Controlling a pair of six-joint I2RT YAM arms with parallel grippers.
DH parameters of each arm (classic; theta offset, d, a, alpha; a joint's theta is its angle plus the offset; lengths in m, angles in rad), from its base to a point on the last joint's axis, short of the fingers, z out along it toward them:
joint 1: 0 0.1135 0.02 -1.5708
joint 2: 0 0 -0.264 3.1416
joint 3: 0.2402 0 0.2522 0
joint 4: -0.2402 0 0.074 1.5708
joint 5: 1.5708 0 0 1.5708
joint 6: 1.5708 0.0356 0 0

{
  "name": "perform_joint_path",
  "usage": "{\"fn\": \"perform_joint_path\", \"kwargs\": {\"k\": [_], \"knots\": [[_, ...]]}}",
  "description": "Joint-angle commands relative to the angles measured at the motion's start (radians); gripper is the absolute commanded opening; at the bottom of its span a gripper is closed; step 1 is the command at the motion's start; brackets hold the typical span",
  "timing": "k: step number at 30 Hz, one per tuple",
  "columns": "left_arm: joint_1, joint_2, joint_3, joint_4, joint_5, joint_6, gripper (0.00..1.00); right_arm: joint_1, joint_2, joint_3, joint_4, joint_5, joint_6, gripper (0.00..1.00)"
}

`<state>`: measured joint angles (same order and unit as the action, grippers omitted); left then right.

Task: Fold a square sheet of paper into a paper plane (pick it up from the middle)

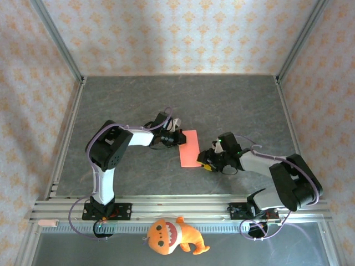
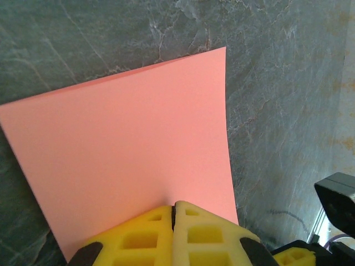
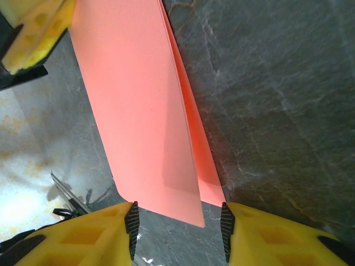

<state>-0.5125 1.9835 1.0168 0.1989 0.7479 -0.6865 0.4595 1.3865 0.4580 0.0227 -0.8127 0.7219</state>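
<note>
The square sheet of paper (image 1: 189, 148) lies on the grey table folded in half into a red-pink rectangle, not the shape of a paper plane. Two layers show along its long edge (image 3: 138, 105). My left gripper (image 1: 178, 136) is shut, its yellow tips (image 2: 173, 206) resting together on the sheet (image 2: 127, 144) near its left edge, with nothing seen between them. One of its fingers (image 3: 36, 30) shows in the right wrist view. My right gripper (image 1: 204, 162) is open, and its jaws (image 3: 177, 221) straddle the sheet's near corner without touching it.
An orange plush toy (image 1: 169, 235) lies in front of the aluminium rail (image 1: 183, 208), between the arm bases. Patterned walls and metal posts (image 1: 55, 39) enclose the table on three sides. Bare grey tabletop (image 1: 233, 105) stretches behind the sheet.
</note>
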Motion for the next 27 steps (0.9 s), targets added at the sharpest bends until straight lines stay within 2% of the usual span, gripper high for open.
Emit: {"fn": "perform_joint_path", "kwargs": {"k": [1,9,19,27], "knots": [[0.003,0.025,-0.023,-0.01,-0.01,0.026,0.0,0.007,0.004,0.019,0.033,-0.009,-0.006,0.46],[0.003,0.023,-0.022,-0.023,-0.009,0.043,0.0,-0.016,0.028,0.051,0.079,-0.017,-0.025,0.42],[0.004,0.028,-0.014,-0.022,-0.004,0.043,0.0,-0.052,0.111,0.108,0.161,-0.173,-0.075,0.4],[0.003,0.032,-0.005,-0.038,-0.005,0.05,0.0,-0.077,0.175,0.153,0.094,-0.196,-0.145,0.39]]}}
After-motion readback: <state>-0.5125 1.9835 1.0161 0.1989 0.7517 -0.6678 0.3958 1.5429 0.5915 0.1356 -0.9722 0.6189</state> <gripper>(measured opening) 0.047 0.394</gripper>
